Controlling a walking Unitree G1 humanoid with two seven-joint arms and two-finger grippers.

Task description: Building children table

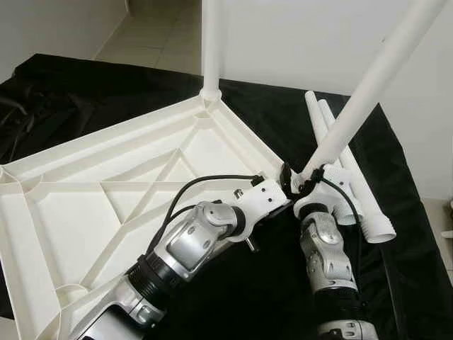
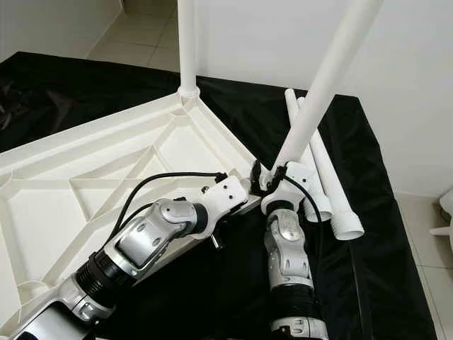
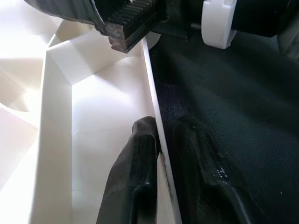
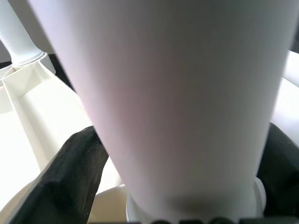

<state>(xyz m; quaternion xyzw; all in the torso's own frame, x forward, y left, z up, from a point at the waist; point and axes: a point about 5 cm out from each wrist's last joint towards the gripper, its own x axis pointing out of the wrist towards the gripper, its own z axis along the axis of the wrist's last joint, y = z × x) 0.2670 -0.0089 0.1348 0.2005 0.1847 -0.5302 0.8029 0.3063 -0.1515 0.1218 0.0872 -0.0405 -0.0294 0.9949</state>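
Left eye view: both claws at the right corner of the upturned white ribbed plastic tabletop (image 1: 106, 191).
Left claw (image 3: 161, 149) pinches the tabletop's rim; right claw (image 1: 306, 178) grips a tilted white plastic leg tube (image 1: 368, 85) there.

One white tabletop (image 1: 85, 212) is lying beside four white legs: one upright (image 1: 210, 42), one gripped (image 1: 375, 78), two loose (image 1: 354, 191).

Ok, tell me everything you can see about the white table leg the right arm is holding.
The leg is a smooth white tube, plastic by its look, tilted steeply up to the right. The right end effector is shut on its lower end, at the right corner of the upturned tabletop. Whether it has entered a socket there cannot be seen.
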